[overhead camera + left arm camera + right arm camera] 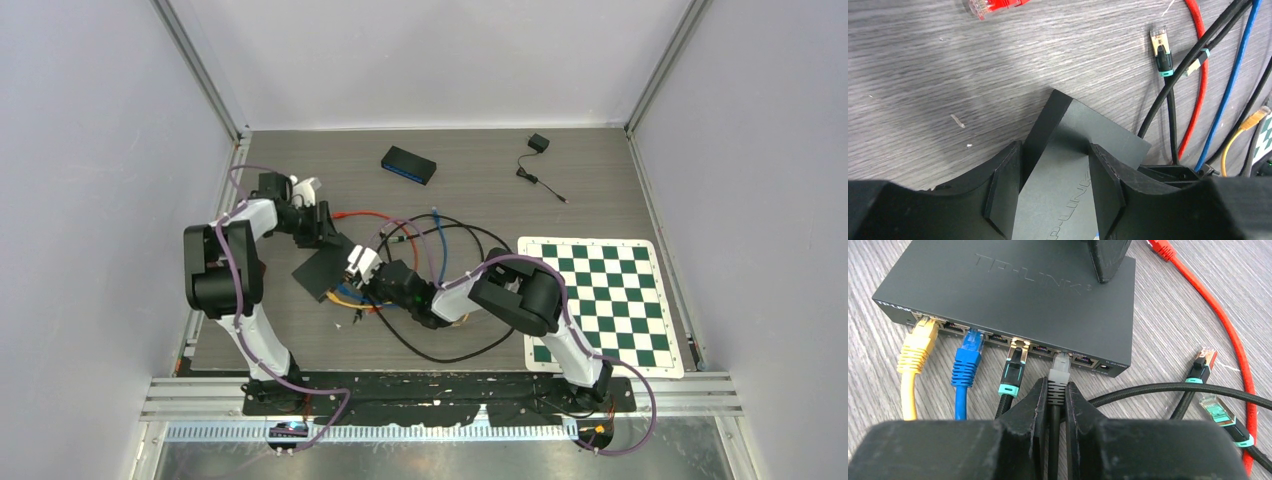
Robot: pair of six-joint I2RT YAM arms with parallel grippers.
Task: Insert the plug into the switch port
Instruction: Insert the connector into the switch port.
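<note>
The grey plug [1060, 371] is pinched at its boot between the closed fingers of the right gripper [1052, 392]. Its clear tip sits at the mouth of a front port of the black TP-Link switch [1013, 295]; how deep it sits cannot be told. At 9 o'clock of it, three neighbours sit in their ports: a teal-collared black plug [1015, 365], a blue plug [970, 352] and a yellow plug [920, 337].

The left gripper [1055, 187] straddles a rear corner of the switch, with one finger [1108, 260] on the lid; whether it clamps cannot be told.

At 3 o'clock two loose teal-collared plugs [1203, 362] lie on the wood-grain table [1158, 315], with a red cable [1228, 335] beyond them.

From above, a second black switch [408, 164] lies at 1 o'clock of the first, a power adapter [538, 143] at 2 o'clock and a checkerboard mat [605, 300] at 3 o'clock.
</note>
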